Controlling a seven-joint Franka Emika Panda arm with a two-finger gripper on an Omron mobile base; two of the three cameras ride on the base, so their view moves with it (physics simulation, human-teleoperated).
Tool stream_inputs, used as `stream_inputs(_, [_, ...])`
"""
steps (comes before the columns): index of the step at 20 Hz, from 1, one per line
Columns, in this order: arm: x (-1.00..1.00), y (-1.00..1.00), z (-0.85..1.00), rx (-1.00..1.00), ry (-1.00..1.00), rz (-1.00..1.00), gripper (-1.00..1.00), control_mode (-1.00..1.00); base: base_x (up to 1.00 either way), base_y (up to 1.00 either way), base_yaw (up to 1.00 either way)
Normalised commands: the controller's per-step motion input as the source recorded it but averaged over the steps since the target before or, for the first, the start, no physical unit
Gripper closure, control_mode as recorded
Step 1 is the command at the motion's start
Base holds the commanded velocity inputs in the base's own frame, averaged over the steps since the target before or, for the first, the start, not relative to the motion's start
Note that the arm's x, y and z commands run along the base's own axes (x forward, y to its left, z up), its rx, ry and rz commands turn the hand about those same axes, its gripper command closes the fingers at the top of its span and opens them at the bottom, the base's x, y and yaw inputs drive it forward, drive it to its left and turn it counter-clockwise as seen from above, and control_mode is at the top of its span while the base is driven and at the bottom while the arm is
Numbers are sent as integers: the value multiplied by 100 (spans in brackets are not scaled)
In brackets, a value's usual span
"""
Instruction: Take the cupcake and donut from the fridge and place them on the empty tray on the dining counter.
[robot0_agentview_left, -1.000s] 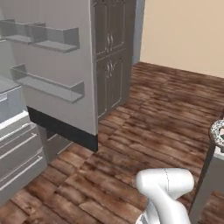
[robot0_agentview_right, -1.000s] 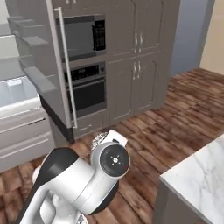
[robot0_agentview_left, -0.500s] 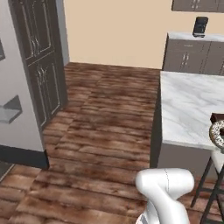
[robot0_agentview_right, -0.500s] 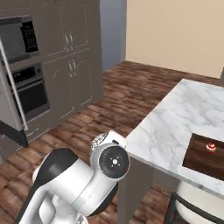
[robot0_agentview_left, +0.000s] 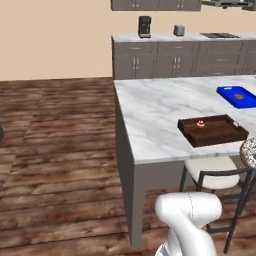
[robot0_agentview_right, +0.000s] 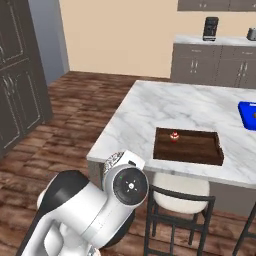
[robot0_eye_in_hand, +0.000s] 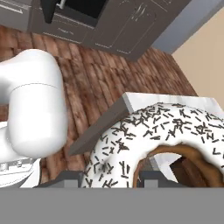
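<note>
One pastry, the cupcake (robot0_agentview_left: 200, 123), is already sitting in the tray (robot0_agentview_left: 215, 133) on the desk (robot0_agentview_left: 155, 110), leaving most of the tray's floor free. The donut (robot0_eye_in_hand: 162, 140) is being carried, apparently between the jaws, though their tips are hidden and the hold cannot be confirmed. It is hanging beside the desk's near edge, seemingly so it can be brought over the tray next.

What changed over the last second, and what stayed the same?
The base swung away from the fridge and wall cabinets, so both base views now face the dining counter. No object itself moved: the donut stays in the gripper, and the cupcake sits in the tray as half a second ago.
</note>
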Motion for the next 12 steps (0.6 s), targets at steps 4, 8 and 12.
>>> stream_inputs(4, [0,0,0,0,0,0,100,100,5,3,-25])
stream_inputs(8, [0,0,0,0,0,0,100,100,36,7,-9])
stream_inputs(12, [0,0,0,0,0,0,100,100,83,26,0])
